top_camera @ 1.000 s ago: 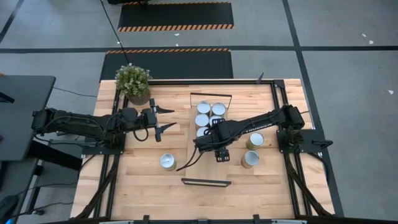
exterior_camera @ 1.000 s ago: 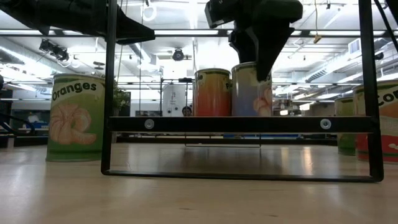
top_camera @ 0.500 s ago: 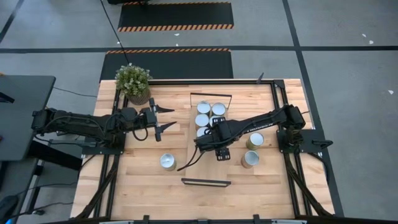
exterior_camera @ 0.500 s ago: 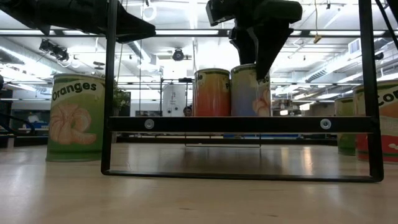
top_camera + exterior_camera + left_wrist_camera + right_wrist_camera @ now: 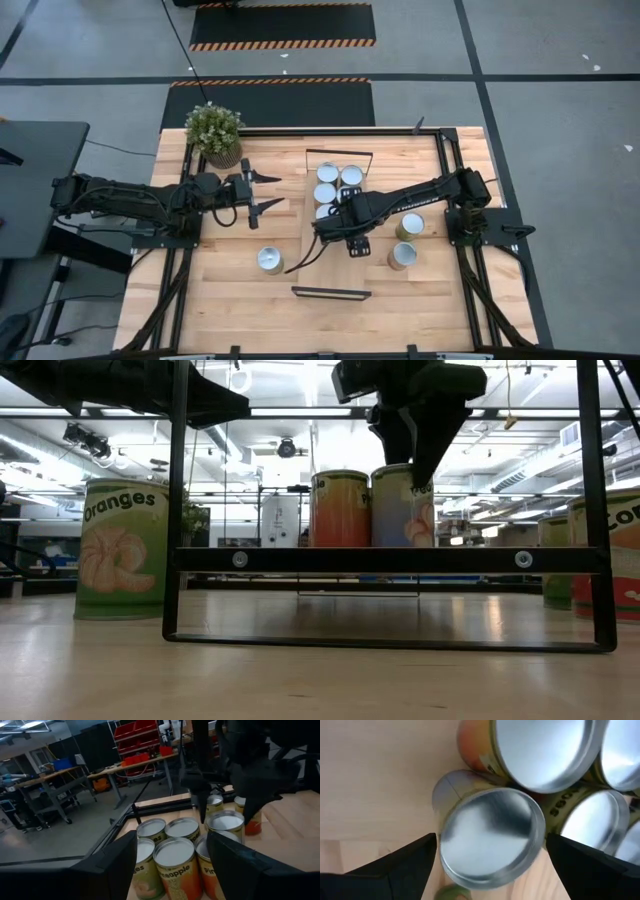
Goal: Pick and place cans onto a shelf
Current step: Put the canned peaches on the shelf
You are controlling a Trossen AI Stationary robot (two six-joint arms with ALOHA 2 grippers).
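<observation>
Now that the right gripper (image 5: 487,870) has lifted slightly, jaws wide around the newest can (image 5: 490,837), that can stands released on the shelf (image 5: 325,260); the left gripper (image 5: 262,193) waits, jaws wide.

Green-labelled cylindrical tin (image 5: 122,550) printed with orange segments; orange-sided tin (image 5: 341,510); silver round lids (image 5: 492,837); pale wooden tabletop (image 5: 230,290); green potted plant (image 5: 214,130).

Bright ceiling strip lights, glare on the can tops (image 5: 490,835), the nearest perhaps slightly blurred.
</observation>
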